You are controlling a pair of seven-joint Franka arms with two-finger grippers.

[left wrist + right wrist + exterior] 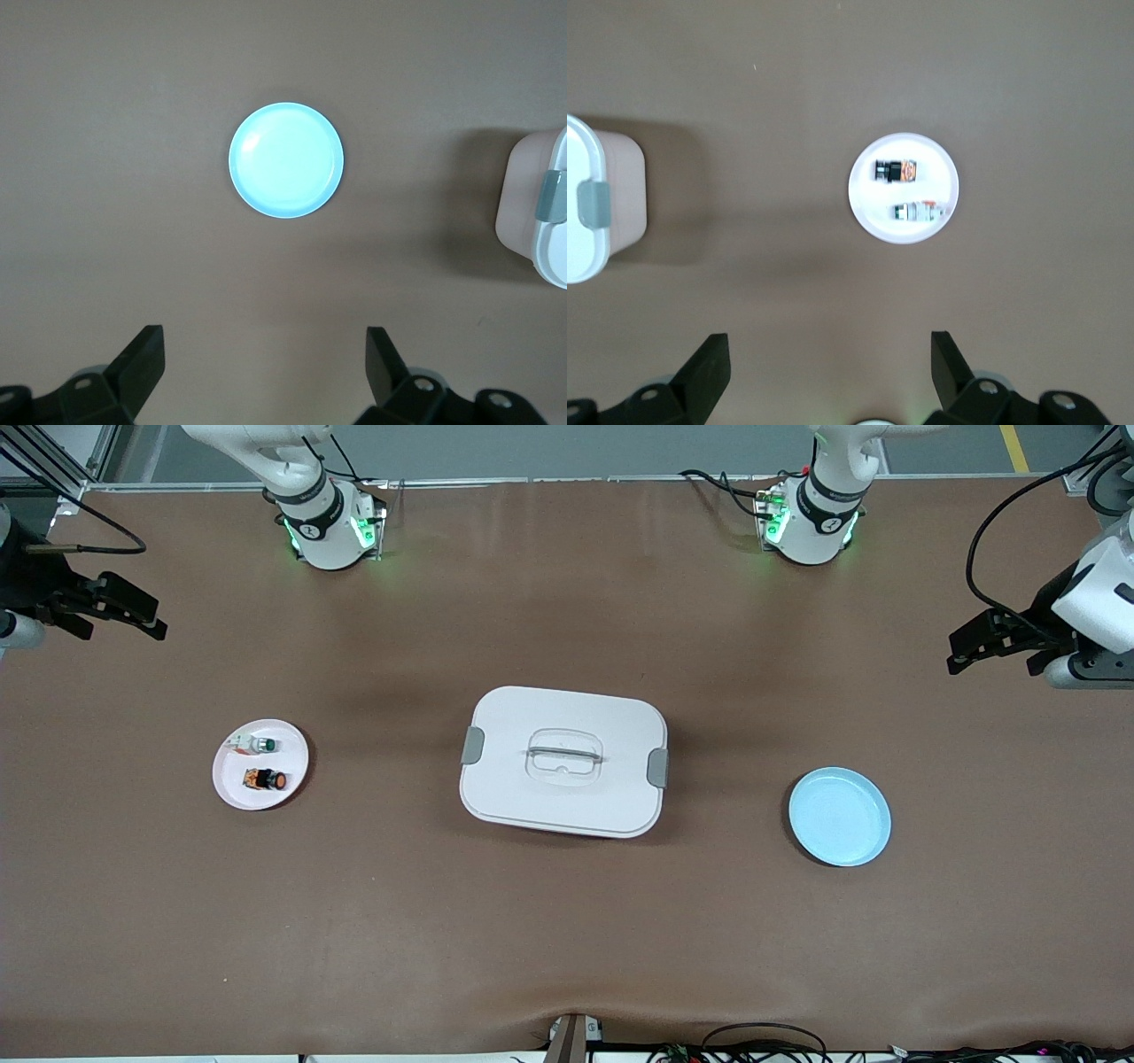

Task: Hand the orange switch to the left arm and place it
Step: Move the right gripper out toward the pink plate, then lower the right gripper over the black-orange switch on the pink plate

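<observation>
The orange switch (266, 779) (897, 170) lies on its side on a small white plate (232, 781) (868, 208) toward the right arm's end of the table. The white box (563, 762) (532, 212) (594, 208) stands shut in the middle of the table, between the two plates. My right gripper (151, 615) (828, 345) hangs open and empty, high over bare table at its own end. High over bare table at the other end, my left gripper (961, 651) (266, 341) is open and empty too. Neither gripper touches anything.
A white switch with a green cap (263, 744) (917, 212) shares the white plate with the orange one, farther from the front camera. An empty light blue plate (840, 816) (286, 159) sits toward the left arm's end. Brown mat covers the table (567, 939).
</observation>
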